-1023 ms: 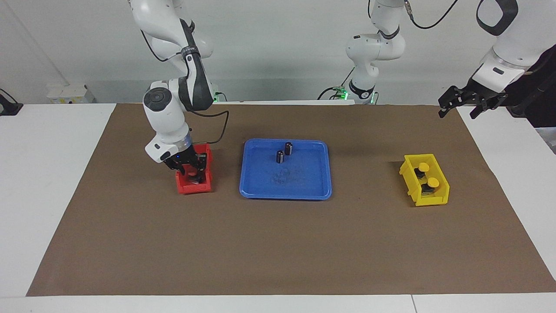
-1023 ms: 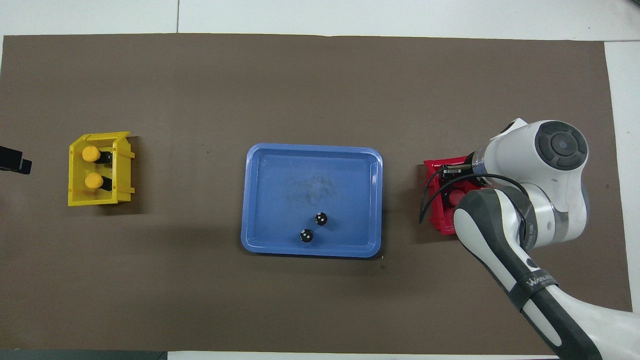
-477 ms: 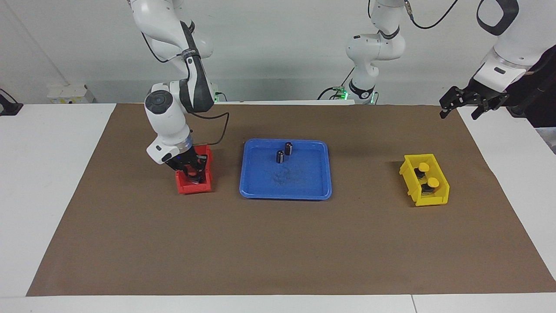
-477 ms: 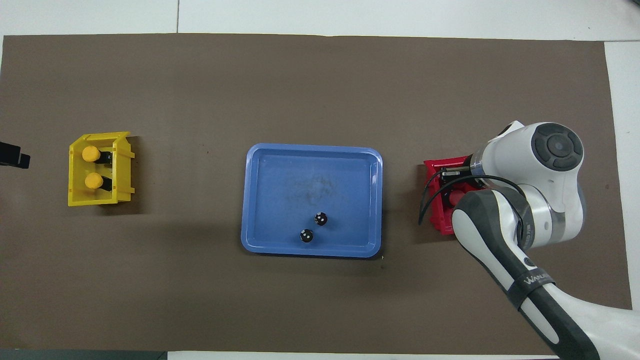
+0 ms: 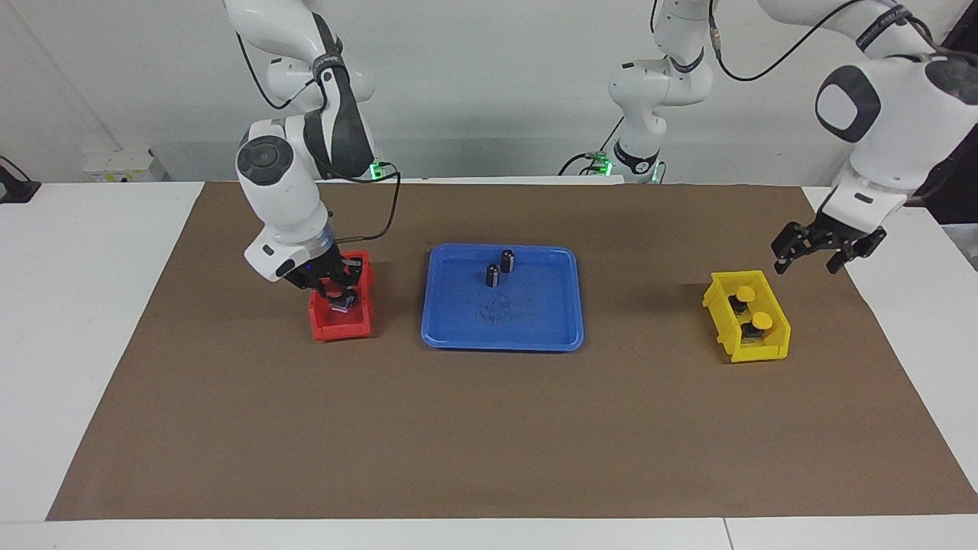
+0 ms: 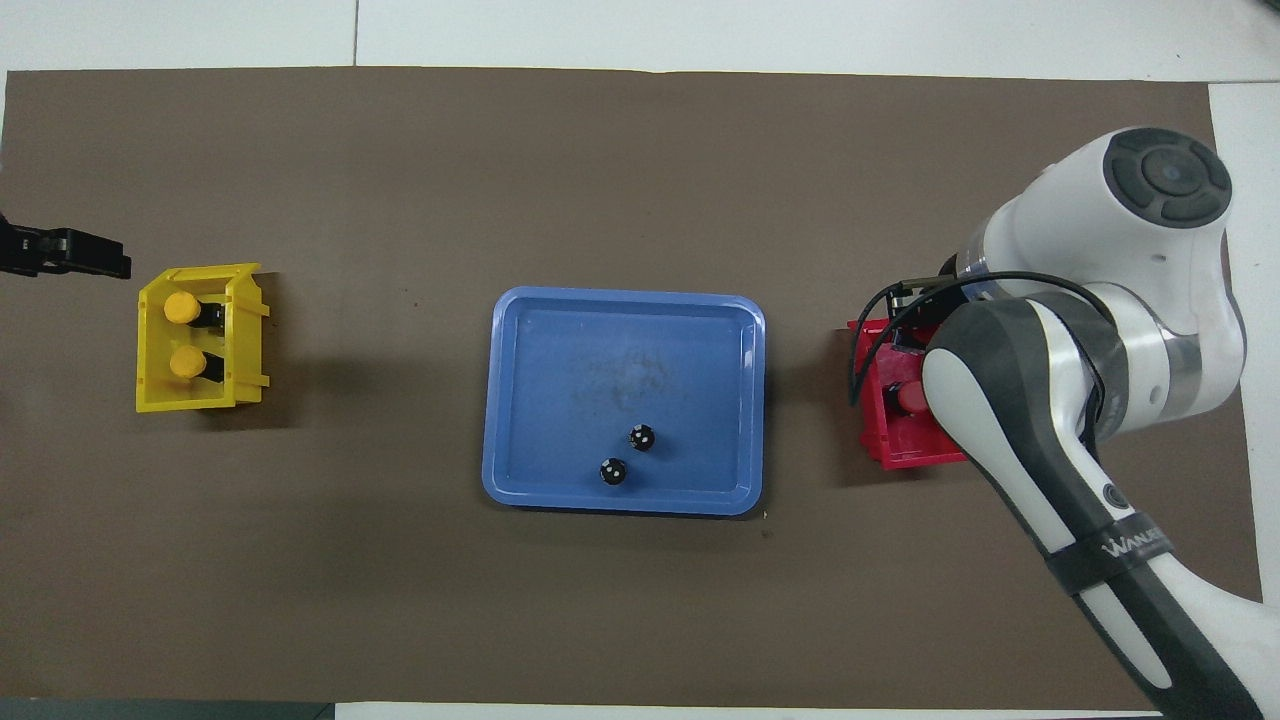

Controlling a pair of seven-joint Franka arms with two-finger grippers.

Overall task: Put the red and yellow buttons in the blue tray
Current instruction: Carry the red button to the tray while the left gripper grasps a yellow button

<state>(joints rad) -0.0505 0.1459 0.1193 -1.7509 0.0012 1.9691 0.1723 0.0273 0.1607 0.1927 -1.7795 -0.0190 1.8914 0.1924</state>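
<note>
My right gripper (image 5: 340, 298) hangs just above the red bin (image 5: 336, 330), shut on a red button (image 5: 335, 292) whose dark base pokes out below the fingers. The right arm hides that button in the overhead view, where another red button (image 6: 908, 397) lies in the red bin (image 6: 905, 455). Two yellow buttons (image 5: 744, 293) (image 5: 761, 321) sit in the yellow bin (image 5: 764, 351). My left gripper (image 5: 806, 263) is open in the air, beside that bin and above the mat. The blue tray (image 5: 535, 336) lies mid-table.
Two capless dark cylinders (image 5: 507, 260) (image 5: 493, 275) stand in the tray's part nearest the robots. A brown mat (image 5: 489, 428) covers the table. A third white arm (image 5: 657, 84) stands by at the robots' end.
My right gripper has shut on the red button and lifted a little out of the red bin. My left arm has swung down toward the yellow bin.
</note>
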